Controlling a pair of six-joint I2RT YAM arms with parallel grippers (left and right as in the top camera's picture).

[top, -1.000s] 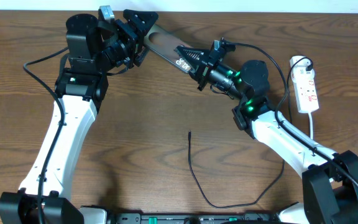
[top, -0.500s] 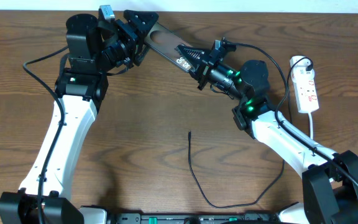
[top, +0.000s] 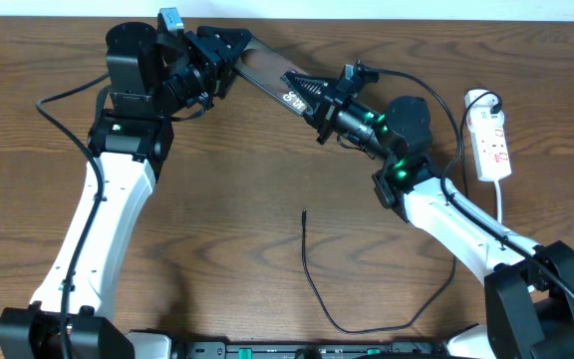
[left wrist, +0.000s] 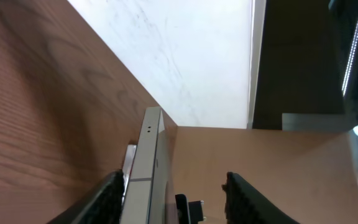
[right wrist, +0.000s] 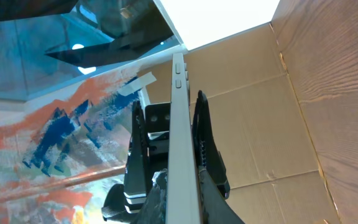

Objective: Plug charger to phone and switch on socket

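Two arms meet at 12 o'clock over our table (top: 217, 229). We see the right gripper (top: 304, 93) clamped on the phone (top: 263, 70), and the left gripper (top: 229, 47) part open about its other end. Socket (top: 493, 140) lies at 3 o'clock, charger (top: 304, 239) at 6, untouched.

Overhead, the phone (top: 265, 70) showed only as a dark strip between the left pincer (top: 225, 45) and the right pincer (top: 305, 95), which covered its ends. Both wrist views showed it edge-on, cut off at the lower border. The socket (top: 492, 145) switch position was too small to read. The charger (top: 312, 284) cable's far end was lost at the right arm (top: 456, 224).
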